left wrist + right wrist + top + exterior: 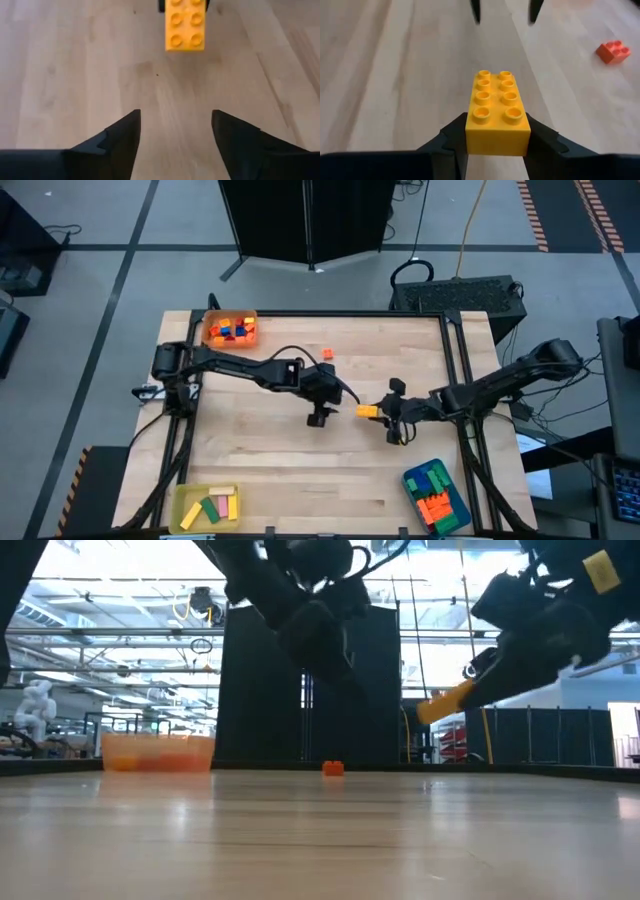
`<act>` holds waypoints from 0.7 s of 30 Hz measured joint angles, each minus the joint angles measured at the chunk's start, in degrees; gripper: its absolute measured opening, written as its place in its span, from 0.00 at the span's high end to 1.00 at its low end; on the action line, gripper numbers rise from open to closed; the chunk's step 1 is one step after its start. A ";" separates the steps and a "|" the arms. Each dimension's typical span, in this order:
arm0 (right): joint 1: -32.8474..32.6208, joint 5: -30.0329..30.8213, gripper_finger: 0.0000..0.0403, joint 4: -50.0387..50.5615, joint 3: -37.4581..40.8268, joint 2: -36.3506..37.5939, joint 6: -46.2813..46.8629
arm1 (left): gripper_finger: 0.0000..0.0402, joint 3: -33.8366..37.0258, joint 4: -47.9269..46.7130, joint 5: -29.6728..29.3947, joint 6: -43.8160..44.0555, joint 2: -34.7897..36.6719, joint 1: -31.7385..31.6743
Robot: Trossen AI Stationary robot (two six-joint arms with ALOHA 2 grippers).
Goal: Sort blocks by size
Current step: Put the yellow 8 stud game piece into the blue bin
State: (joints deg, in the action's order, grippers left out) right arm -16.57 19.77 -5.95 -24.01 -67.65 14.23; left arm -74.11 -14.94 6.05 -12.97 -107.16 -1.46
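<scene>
A yellow eight-stud block [497, 107] hangs above the middle of the table [280, 470], with my right gripper [497, 125] shut on it. The same block shows in the high view [368, 411] and in the low view [445, 703]. My left gripper [175, 117] stands open just to the block's left [320, 416], facing the block's free end [185, 25] with nothing between its fingers. A small orange block [327, 354] lies by its underside on the table toward the far edge. My right gripper pinches the yellow block by its two long sides at the end nearest the wrist [475, 131], between its two fingers [542, 137]. The fingers come slanting down from the table's right and lie along the block. The block is clear of the table, studs up, its free end tilted down.
An orange tray [212, 321] with several small blocks stands at the far left corner. A yellow tray [182, 515] with long blocks is at the near left. A blue tray [460, 505] with green and orange blocks is at the near right.
</scene>
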 joint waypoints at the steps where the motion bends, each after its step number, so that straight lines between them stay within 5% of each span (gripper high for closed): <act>1: -0.50 -0.23 0.68 2.94 -0.75 1.21 1.22 | 0.39 -0.04 -1.10 -0.85 0.73 0.79 0.03; 9: -7.58 -11.44 0.68 30.86 -10.39 7.18 17.21 | 0.39 0.00 -8.96 -8.25 1.86 6.83 0.13; 21: -24.72 -12.70 0.67 52.28 -27.05 7.38 43.71 | 0.40 2.40 -8.52 -8.14 0.09 11.41 0.21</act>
State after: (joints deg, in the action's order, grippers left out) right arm -41.29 7.07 46.32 -51.07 -60.27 57.94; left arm -71.71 -23.47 -2.09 -12.88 -95.75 -1.25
